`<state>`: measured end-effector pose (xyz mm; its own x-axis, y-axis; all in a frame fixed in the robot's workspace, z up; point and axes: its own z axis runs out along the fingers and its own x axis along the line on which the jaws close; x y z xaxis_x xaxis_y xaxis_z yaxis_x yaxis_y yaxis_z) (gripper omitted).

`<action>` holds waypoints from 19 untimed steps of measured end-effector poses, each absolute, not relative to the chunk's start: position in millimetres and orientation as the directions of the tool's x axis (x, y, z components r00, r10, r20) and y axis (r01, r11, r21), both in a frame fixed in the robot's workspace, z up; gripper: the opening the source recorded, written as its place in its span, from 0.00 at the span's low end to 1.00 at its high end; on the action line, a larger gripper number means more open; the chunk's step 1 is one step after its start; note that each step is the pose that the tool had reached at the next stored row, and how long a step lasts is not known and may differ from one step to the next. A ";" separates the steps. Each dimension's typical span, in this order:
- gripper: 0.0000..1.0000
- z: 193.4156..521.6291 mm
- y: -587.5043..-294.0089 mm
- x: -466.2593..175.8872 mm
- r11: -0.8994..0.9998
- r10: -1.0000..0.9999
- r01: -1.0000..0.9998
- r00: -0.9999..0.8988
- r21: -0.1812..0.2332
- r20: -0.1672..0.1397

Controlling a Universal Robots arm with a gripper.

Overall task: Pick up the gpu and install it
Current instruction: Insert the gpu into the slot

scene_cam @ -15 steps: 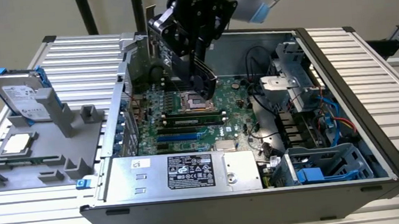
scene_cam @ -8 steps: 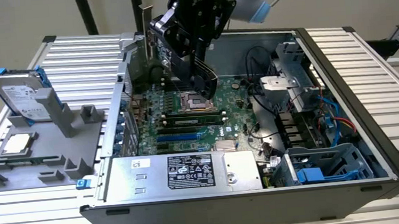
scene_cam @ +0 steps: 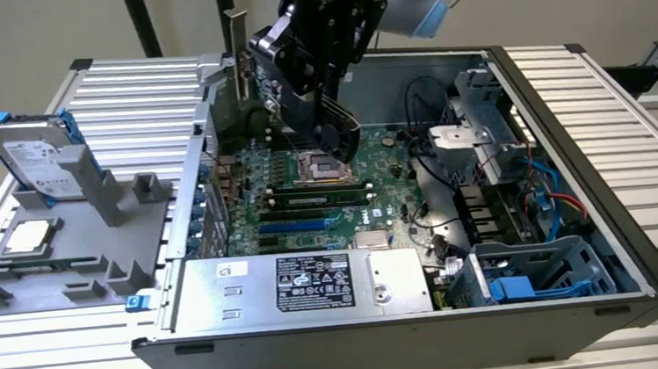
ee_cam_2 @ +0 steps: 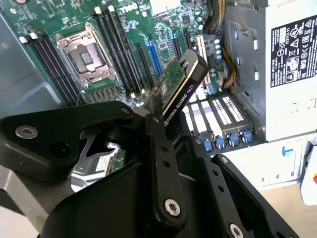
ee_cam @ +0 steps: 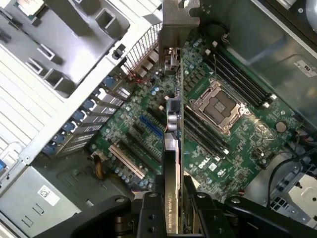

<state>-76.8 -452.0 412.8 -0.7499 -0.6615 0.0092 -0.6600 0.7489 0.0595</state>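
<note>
Black metal open computer case is lying on its side on the ribbed aluminium table.

Inside it:
- Flat green motherboard is lying on the floor.
- Silver box power supply is sitting at the end nearest the exterior camera.
- Thin green gpu, clamped in the black gripper, is hanging above the motherboard.

At the exterior view's left of the case:
- Grey plastic fixture tray is standing on the table.
- Silver hard drive is standing upright in the tray.
- Small square silver processor chip is lying flat in the tray.

a lab workbench, with opened computer case on ribbed aluminium table

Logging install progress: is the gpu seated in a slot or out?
Out. The pincer is shut on the gpu, holding it tilted above the motherboard, clear of the board.
</note>
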 end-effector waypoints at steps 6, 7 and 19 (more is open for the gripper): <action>0.00 412.8 -451.9 -76.6 0.723 -0.690 -0.688 -0.724 0.059 0.009; 0.00 412.8 -451.9 -76.5 0.718 -0.695 -0.693 -0.719 0.059 0.009; 0.00 412.8 -451.9 -76.1 0.662 -0.748 -0.747 -0.663 0.059 0.009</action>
<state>-76.1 -451.9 412.8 -0.6631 -0.7485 0.0092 -0.7468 0.6624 0.0595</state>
